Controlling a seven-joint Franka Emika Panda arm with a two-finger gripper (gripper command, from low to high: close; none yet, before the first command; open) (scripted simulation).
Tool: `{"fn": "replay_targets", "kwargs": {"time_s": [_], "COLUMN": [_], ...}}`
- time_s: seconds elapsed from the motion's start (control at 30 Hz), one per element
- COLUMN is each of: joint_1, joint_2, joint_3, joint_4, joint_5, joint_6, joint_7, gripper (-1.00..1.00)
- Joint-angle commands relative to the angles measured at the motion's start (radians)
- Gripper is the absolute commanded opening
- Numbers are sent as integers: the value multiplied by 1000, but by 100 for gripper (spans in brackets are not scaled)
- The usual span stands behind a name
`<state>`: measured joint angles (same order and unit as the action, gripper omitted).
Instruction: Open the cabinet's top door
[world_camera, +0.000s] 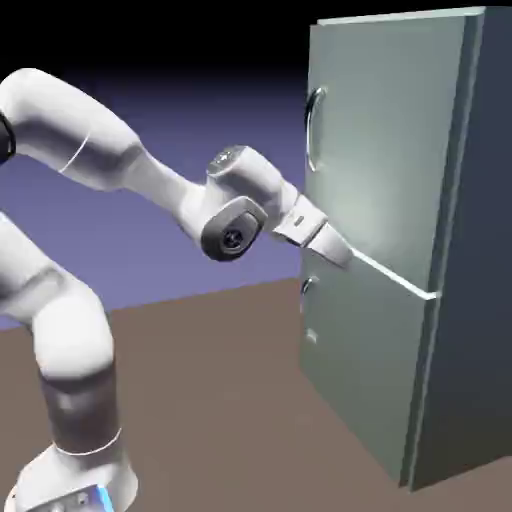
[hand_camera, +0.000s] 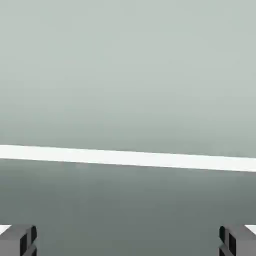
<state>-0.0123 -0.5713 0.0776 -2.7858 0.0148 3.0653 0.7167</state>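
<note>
The tall grey-green cabinet stands at the right of the exterior view. Its top door is shut and carries a curved metal handle near its left edge. A thin pale seam divides it from the shorter lower door. My gripper sits close to the cabinet front at the level of the seam, well below the top handle. In the hand view, grey-green door surface fills the picture, the seam runs across it, and both fingertips stand far apart with nothing between them.
A small handle sits on the lower door just below and left of my gripper. The brown floor extends in front of the cabinet. The cabinet's darker blue-grey side faces right.
</note>
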Motion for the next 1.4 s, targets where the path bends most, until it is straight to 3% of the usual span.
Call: {"fn": "replay_targets", "kwargs": {"time_s": [0.0, 0.63, 0.87, 0.9, 1.2, 1.37], "joint_1": [-6, -275, -359, -359, -71, 103], "joint_2": [-7, -224, -34, -34, 61, -33], "joint_3": [34, 661, 688, 688, 500, 324], "joint_4": [9, 86, 199, 199, 216, 103], "joint_5": [30, 739, 671, 671, 833, 692], "joint_6": [23, 503, 591, 591, 683, 654], "joint_7": [-5, -113, -122, -122, -380, -313], "gripper": [100, 100, 100, -100, -100, -100]}}
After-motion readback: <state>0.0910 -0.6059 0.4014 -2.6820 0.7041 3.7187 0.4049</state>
